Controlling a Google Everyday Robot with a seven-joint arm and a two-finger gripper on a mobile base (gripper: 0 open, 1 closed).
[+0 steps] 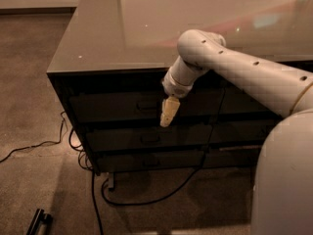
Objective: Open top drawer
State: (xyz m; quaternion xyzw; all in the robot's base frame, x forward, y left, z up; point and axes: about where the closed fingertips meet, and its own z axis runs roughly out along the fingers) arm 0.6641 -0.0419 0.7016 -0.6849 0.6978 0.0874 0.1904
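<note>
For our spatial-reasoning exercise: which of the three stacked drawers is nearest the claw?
The top drawer: the claw hangs before its front, beside its handle; the other two lie lower.

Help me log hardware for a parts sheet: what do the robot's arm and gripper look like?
The arm is a smooth white tube with a row of small dark dots, a rounded elbow and a white wrist collar. The gripper, a pale cream tapered piece, is in front of the wide dark top drawer.
</note>
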